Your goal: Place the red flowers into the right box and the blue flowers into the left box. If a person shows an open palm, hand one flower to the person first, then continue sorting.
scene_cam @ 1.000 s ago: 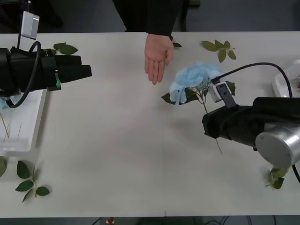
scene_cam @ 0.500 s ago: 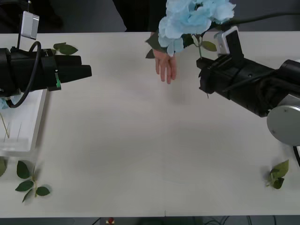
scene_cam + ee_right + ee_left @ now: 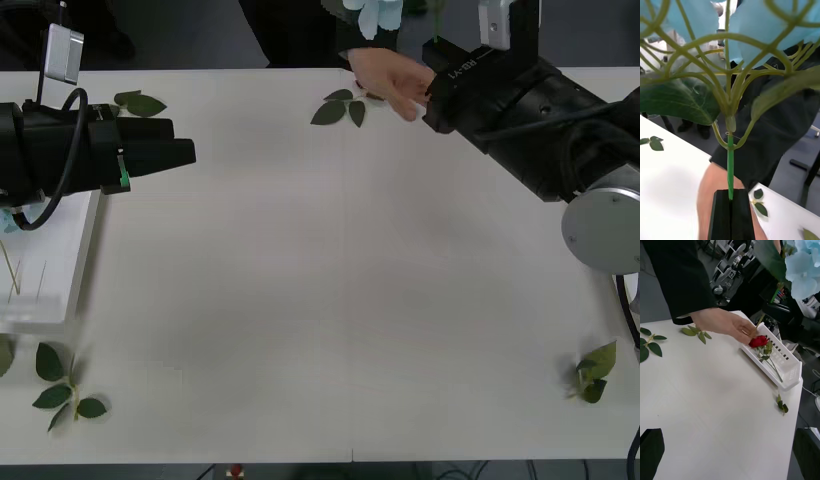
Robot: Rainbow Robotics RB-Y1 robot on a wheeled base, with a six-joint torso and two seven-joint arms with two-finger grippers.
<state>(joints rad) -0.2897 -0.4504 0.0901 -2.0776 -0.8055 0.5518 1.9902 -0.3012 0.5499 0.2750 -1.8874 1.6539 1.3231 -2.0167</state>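
The blue flower (image 3: pixel 752 33) was up in the air at the far edge of the table (image 3: pixel 340 300), its thin green stem (image 3: pixel 730 165) clamped between the closed black fingers of the right gripper (image 3: pixel 731 202). In the front view only the lowest pale petals showed at the top edge, above the right arm. The person's hand (image 3: pixel 392 78) reached in just beside that gripper, and in the left wrist view its fingertips were at or very near the lower stem, though whether they had closed on it could not be told.

Farther to the right, the right box (image 3: pixel 786 363) held one red rose (image 3: pixel 758 341) with its stem lying along the tray. The left gripper (image 3: pixel 175 155) hung idle over the left side of the table, its fingers spread apart and holding nothing, beside the left box (image 3: pixel 45 285). Loose leaf sprigs (image 3: pixel 340 108) lay scattered on the table.

The step in hand looked to be the hand-over of one flower. The next move would call for the right gripper to open only once the person had a firm hold on the stem, then to return to sorting.
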